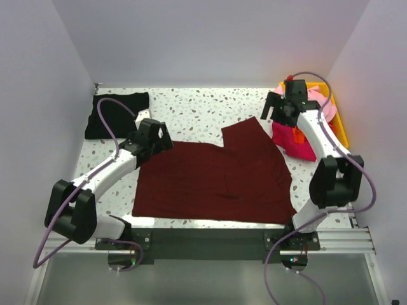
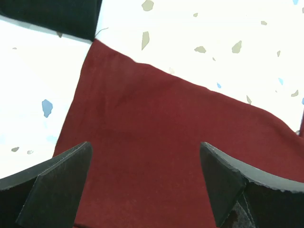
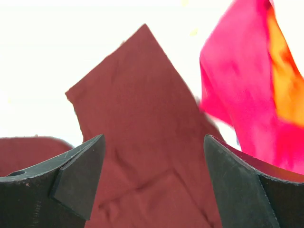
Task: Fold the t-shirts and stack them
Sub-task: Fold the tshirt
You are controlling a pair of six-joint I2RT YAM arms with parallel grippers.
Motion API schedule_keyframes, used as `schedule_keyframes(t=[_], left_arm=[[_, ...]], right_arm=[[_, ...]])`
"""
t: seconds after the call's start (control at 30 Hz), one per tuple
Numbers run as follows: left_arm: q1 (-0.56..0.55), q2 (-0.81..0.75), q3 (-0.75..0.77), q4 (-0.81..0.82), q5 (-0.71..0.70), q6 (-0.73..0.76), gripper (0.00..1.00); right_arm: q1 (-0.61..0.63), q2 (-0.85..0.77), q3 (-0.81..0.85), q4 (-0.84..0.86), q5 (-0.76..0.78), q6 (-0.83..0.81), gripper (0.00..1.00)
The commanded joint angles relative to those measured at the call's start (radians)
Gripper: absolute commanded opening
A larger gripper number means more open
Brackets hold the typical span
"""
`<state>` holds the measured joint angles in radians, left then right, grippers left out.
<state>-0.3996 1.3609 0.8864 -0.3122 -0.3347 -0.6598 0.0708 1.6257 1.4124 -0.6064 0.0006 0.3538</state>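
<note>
A large dark maroon t-shirt point(image 1: 213, 178) lies flat in the middle of the table, one sleeve sticking up toward the back right point(image 1: 249, 136). It fills much of the left wrist view point(image 2: 161, 137) and the right wrist view point(image 3: 142, 142). A black t-shirt point(image 1: 114, 114) lies folded at the back left; its edge shows in the left wrist view point(image 2: 57, 16). Magenta point(image 1: 294, 141), pink and orange t-shirts are heaped at the back right; the magenta one shows in the right wrist view point(image 3: 242, 80). My left gripper point(image 1: 159, 136) is open over the maroon shirt's left corner. My right gripper point(image 1: 275, 113) is open above the sleeve.
A yellow bin point(image 1: 340, 124) stands at the back right under the heap of shirts. White walls close in the table on three sides. The speckled tabletop point(image 1: 191, 105) shows behind the maroon shirt.
</note>
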Motion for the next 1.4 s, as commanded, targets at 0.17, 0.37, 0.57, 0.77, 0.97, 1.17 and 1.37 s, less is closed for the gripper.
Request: schedule_keyframes(t=[0.17, 0.37, 0.57, 0.77, 0.97, 1.17, 1.37], left_arm=[[0.035, 0.01, 0.011, -0.034, 0.022, 0.043, 1.0], [0.039, 0.027, 0.032, -0.056, 0.016, 0.042, 1.0], [0.039, 0.041, 0.029, -0.062, 0.022, 0.028, 1.0], [0.039, 0.047, 0.019, -0.062, 0.022, 0.023, 1.0], [0.039, 0.052, 0.011, -0.068, 0.016, 0.022, 1.0], [0.042, 0.066, 0.023, -0.076, 0.017, 0.032, 1.0], [0.05, 0.061, 0.026, -0.077, 0.016, 0.04, 1.0]], right_arm=[[-0.005, 0.371, 0.357, 0.014, -0.057, -0.068, 0.82], [-0.003, 0.546, 0.48, 0.016, -0.036, -0.081, 0.78], [0.003, 0.635, 0.526, 0.036, -0.019, -0.085, 0.76], [0.023, 0.695, 0.586, 0.043, -0.004, -0.088, 0.71], [0.064, 0.755, 0.629, 0.019, 0.047, -0.104, 0.65], [0.087, 0.773, 0.628, -0.003, 0.084, -0.107, 0.54], [0.092, 0.796, 0.648, -0.032, 0.121, -0.107, 0.38]])
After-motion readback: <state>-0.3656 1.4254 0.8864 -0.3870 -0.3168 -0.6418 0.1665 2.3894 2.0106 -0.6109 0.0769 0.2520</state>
